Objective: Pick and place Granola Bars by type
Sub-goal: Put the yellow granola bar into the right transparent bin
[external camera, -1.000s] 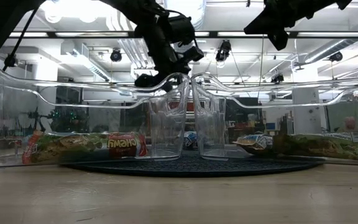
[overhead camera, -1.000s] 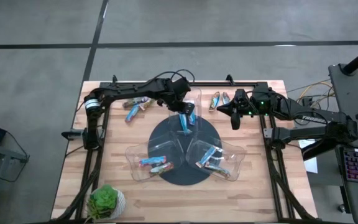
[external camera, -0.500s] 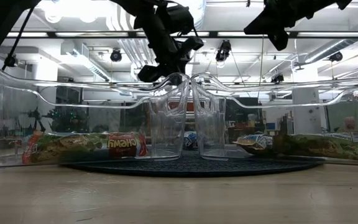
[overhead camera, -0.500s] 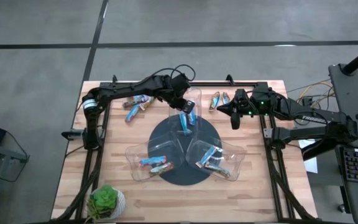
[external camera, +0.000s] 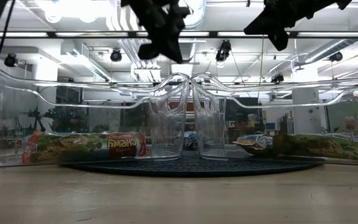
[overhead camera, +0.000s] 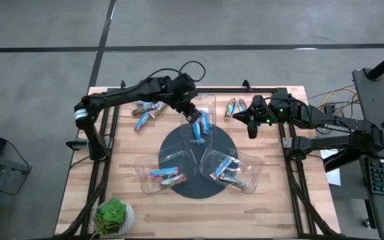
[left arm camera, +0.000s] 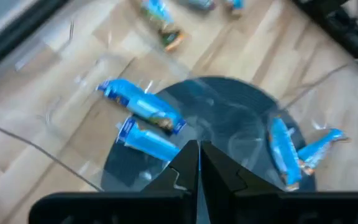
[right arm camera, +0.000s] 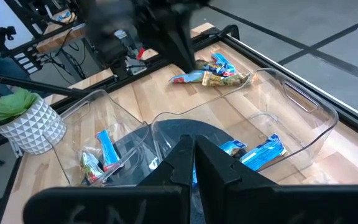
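My left gripper [overhead camera: 193,116] pinched shut and empty above the twelve-o'clock clear tray [overhead camera: 210,101], blue granola bars [overhead camera: 202,125] lying inside, right gripper [overhead camera: 251,127] closed at two o'clock, light wooden table [overhead camera: 272,200], grey floor [overhead camera: 45,67], possibly a workshop behind.

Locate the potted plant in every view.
High view: potted plant at the picture's bottom left, on a corner of the table.
Low view: not in it.
Left wrist view: not in it.
Right wrist view: at the picture's left edge.
Shared landmark: the dark round mat, seen in all four views.
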`<state>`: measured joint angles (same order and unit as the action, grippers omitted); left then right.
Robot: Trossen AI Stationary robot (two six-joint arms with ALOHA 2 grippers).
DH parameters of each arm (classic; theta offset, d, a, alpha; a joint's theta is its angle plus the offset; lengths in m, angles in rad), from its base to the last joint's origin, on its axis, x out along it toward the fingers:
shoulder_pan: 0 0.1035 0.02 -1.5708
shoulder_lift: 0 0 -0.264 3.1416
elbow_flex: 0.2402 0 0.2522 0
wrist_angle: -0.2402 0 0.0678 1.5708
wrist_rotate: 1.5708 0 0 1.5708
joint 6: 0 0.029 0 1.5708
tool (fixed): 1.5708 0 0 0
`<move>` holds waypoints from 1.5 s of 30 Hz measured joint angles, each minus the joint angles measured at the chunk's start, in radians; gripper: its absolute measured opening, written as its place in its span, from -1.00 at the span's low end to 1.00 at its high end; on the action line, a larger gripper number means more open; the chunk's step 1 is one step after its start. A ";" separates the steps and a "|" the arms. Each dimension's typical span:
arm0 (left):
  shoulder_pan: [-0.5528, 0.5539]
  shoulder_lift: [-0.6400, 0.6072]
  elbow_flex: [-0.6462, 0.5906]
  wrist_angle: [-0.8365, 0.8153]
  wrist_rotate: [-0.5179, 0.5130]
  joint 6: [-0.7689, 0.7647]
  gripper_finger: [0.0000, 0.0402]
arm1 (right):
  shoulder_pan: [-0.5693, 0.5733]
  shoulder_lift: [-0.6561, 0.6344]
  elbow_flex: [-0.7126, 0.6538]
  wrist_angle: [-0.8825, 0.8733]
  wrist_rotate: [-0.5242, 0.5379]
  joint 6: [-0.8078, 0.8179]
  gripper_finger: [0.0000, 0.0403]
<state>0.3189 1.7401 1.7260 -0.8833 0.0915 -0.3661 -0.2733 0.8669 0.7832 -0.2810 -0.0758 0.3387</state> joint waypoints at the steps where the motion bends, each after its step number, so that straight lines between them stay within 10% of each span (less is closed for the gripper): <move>1: -0.006 -0.019 -0.005 0.003 -0.013 0.005 -1.00 | 0.000 0.000 0.000 0.000 0.000 0.001 -0.96; 16: -0.092 -0.240 -0.168 0.140 -0.147 0.065 -1.00 | 0.000 0.000 0.000 0.001 0.025 0.002 -0.96; 32: -0.120 -0.582 -0.609 0.418 -0.146 0.057 -1.00 | -0.001 0.000 0.000 0.007 0.079 0.070 -0.96; 45: -0.118 -0.687 -0.653 0.421 -0.207 0.112 -1.00 | -0.013 0.056 0.122 -0.054 0.149 0.072 -0.96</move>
<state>0.2013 1.0534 1.0729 -0.4625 -0.1155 -0.2542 -0.2866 0.9229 0.9048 -0.3351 0.0736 0.4103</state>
